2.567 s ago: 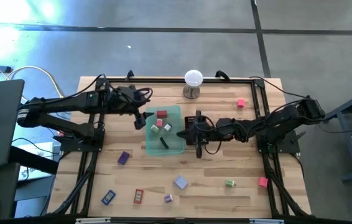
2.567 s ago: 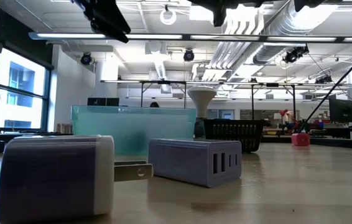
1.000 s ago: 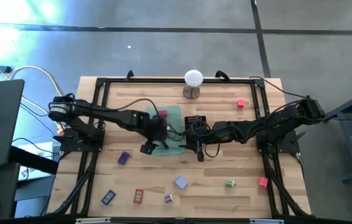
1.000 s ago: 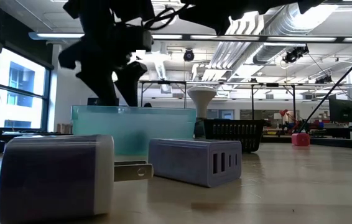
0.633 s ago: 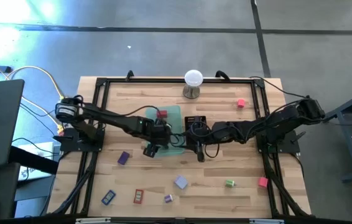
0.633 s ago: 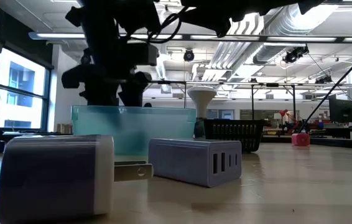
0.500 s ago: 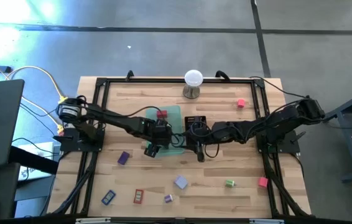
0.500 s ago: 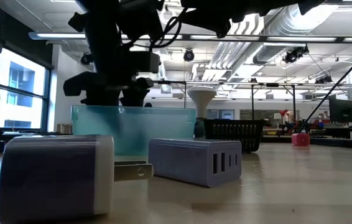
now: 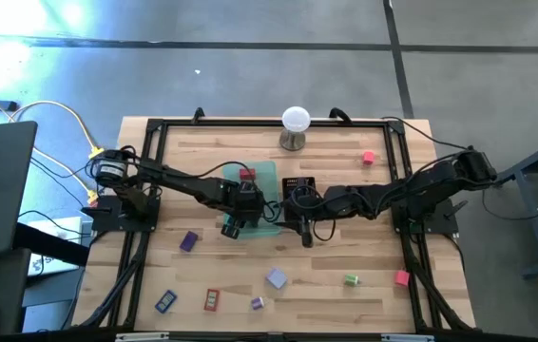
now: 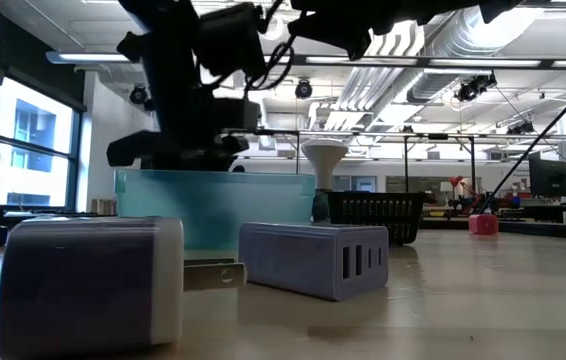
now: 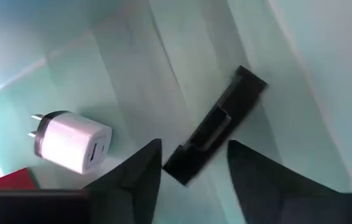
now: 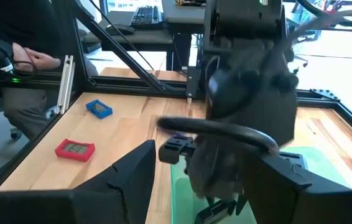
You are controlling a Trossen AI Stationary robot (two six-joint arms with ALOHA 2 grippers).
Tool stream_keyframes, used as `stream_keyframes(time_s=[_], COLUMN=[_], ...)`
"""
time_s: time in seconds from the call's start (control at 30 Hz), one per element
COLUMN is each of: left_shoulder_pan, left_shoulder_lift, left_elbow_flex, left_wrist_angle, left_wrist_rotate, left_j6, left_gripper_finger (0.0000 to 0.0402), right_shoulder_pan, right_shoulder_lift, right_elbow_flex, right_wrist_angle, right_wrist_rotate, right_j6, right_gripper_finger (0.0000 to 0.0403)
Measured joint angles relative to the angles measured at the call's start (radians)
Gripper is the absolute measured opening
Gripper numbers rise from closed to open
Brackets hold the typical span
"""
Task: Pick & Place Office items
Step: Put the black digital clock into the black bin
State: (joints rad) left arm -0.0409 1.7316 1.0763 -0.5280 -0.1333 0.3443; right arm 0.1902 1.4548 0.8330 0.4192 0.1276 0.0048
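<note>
Two dark fingers of the left gripper (image 11: 191,165) stand parted inside the translucent green tray (image 9: 267,174), one on each side of the near end of a flat black clip-like item (image 11: 216,124) lying on the tray floor. The jaws straddle it but are not yet clenched on it; a sliver of tray shows between each finger and the black piece, so nothing is held so far as I can see.

Beside the black item, apart from it, lies a small white plug adapter (image 11: 71,142), and a red item (image 11: 8,180) shows at the edge of the left wrist view. From above, the left arm reaches from its base across the table and down into the tray, hiding most of what is in it; a red block (image 9: 247,175) sits at the tray's far end.

The right gripper (image 12: 207,180) hovers just beside the tray, over the black mesh tray (image 9: 298,182), jaws parted and empty (it seems to wait its turn).

Farther out, loose office items remain on the wooden table (image 9: 393,285): a purple block (image 9: 189,240), a blue piece (image 9: 165,301), a red piece (image 9: 212,299), a lilac charger (image 9: 277,277), a green bit (image 9: 351,279) and two pink ones (image 9: 369,157).

My reading is that the step in hand is a pick from inside the tray. Next the fingers must close squarely on the thin black piece, then lift straight up clear of the tray wall without nudging the adapter.
</note>
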Motion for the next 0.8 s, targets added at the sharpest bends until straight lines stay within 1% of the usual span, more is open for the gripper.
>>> stream_keyframes(time_s=[0.2, 0.3, 0.47, 0.53, 0.67, 0.73, 0.8], left_shoulder_pan=[0.010, 0.010, 0.010, 0.010, -0.003, -0.015, -0.030], left_shoulder_lift=[0.020, 0.013, -0.029, -0.056, -0.126, -0.167, -0.211], left_elbow_flex=[0.000, 0.000, -0.001, -0.001, -0.002, -0.002, -0.002], left_wrist_angle=[-0.015, -0.021, -0.058, -0.087, -0.133, -0.146, -0.146], left_wrist_rotate=[0.006, 0.004, -0.003, 0.000, 0.001, 0.000, 0.001], left_j6=[0.007, -0.005, -0.049, -0.067, -0.110, -0.124, -0.130], left_gripper_finger=[0.0086, 0.0054, 0.0051, 0.0056, 0.0062, 0.0061, 0.0060], right_shoulder_pan=[0.000, 0.000, 0.000, 0.000, 0.013, 0.023, 0.036], right_shoulder_lift=[0.000, 0.000, 0.000, 0.000, 0.000, 0.000, 0.000], right_elbow_flex=[0.000, 0.000, 0.000, 0.001, 0.002, 0.002, 0.002], right_wrist_angle=[-0.003, -0.004, -0.011, -0.010, -0.011, -0.011, -0.013], right_wrist_rotate=[0.000, -0.001, -0.026, -0.028, -0.061, -0.087, -0.087], right_j6=[0.000, -0.001, -0.009, -0.009, -0.011, -0.033, -0.061], right_gripper_finger=[0.0207, 0.0207, 0.0207, 0.0207, 0.0207, 0.0207, 0.0207])
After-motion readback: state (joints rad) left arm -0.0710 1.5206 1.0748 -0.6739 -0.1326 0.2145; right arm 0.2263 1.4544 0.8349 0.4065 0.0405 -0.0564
